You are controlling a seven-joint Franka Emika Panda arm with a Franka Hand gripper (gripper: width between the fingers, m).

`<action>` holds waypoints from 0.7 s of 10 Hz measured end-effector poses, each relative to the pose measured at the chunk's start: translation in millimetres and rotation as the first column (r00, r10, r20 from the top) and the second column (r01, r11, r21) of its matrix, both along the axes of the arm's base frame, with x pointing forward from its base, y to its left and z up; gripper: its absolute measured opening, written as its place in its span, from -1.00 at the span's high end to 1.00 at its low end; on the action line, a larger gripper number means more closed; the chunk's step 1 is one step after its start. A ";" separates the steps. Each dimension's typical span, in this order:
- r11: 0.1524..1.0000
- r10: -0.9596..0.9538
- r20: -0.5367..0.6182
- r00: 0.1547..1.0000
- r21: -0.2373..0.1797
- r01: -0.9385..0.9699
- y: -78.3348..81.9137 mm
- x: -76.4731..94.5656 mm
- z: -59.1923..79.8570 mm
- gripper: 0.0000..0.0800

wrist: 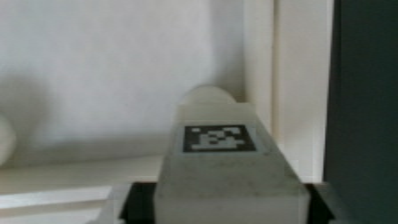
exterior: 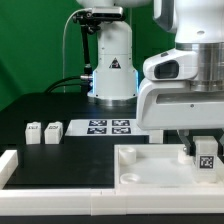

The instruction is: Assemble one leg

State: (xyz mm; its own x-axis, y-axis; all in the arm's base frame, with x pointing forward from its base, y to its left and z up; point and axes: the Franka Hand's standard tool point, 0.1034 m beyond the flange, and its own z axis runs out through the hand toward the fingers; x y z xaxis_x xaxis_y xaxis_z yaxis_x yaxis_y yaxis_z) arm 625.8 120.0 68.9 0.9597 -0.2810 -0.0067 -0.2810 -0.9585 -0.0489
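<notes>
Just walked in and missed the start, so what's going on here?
The arm is putting furniture together. Its gripper is shut on a leg, a small white block with a tag, as the wrist view shows close up. It holds the leg low over the big white panel at the exterior view's right. Three more legs sit loose on the black table, next to the marker board. I cannot tell whether the held leg touches the panel yet.

Low frontal exterior; close wrist view
</notes>
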 end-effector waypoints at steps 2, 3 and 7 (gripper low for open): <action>0.966 -0.259 -0.011 0.966 -0.005 0.259 0.0 -0.1 0.1 0.27; 0.916 -0.402 -0.017 0.915 -0.007 0.402 -0.1 -0.1 0.2 0.27; 0.633 -0.774 -0.034 0.632 -0.014 0.774 0.2 -0.2 0.3 0.27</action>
State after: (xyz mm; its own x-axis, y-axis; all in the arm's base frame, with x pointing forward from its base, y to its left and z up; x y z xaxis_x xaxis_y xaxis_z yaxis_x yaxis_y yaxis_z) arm 625.7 120.2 69.2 0.3892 -0.9205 -0.0358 -0.9211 -0.3884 -0.0256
